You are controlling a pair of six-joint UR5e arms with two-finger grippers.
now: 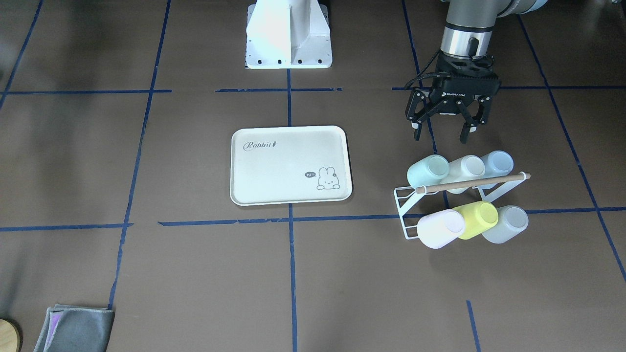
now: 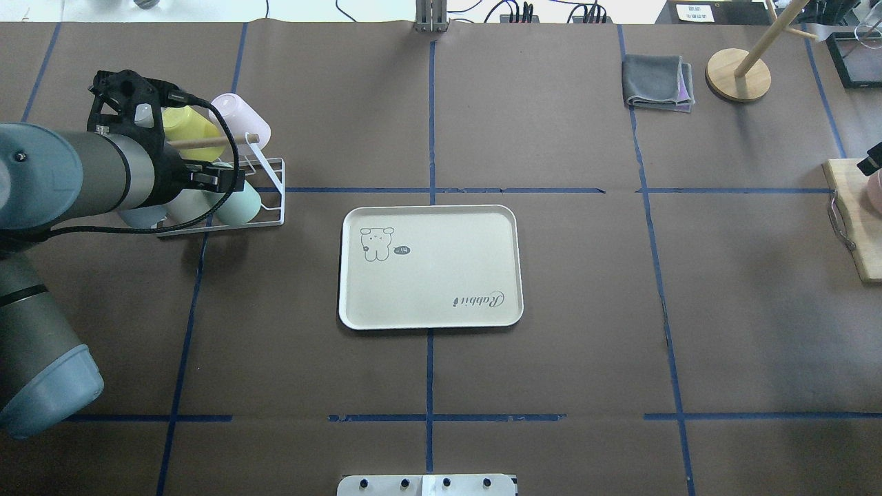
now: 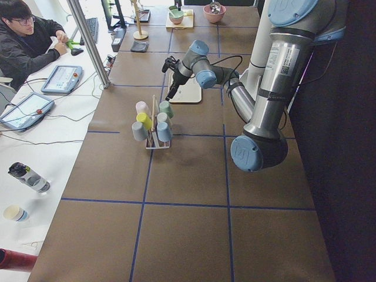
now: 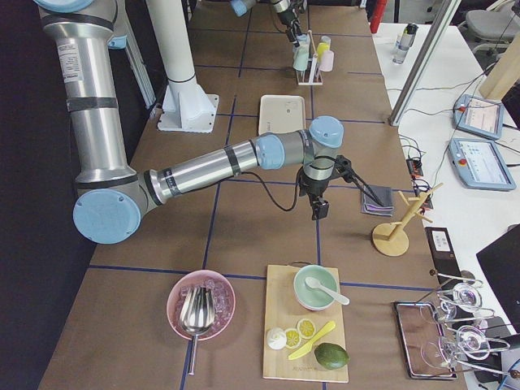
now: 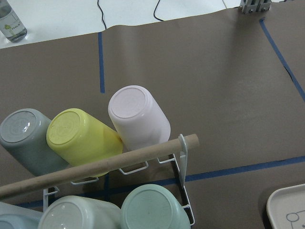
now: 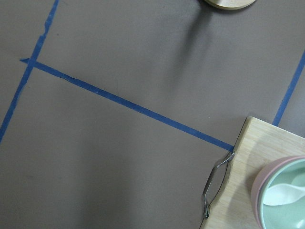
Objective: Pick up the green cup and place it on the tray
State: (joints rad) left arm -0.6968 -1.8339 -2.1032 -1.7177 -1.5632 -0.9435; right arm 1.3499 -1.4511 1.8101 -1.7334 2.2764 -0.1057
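Note:
The green cup (image 1: 428,171) lies tilted on a white wire rack (image 1: 402,211), at the end of the robot-side row nearest the tray. It also shows in the overhead view (image 2: 240,204) and the left wrist view (image 5: 150,210). The cream tray (image 1: 283,171) lies flat and empty at the table's middle (image 2: 441,275). My left gripper (image 1: 440,133) is open and empty, hovering just on the robot side of the rack, above the cups. My right gripper (image 4: 317,207) hangs far off near a cutting board; it is open.
The rack also holds pale white, pale blue (image 1: 498,162), pink (image 1: 440,228), yellow (image 1: 475,219) and grey cups under a wooden rod (image 1: 472,182). A folded grey cloth (image 2: 658,83), a wooden stand (image 2: 737,72) and a cutting board (image 2: 854,227) are at the right.

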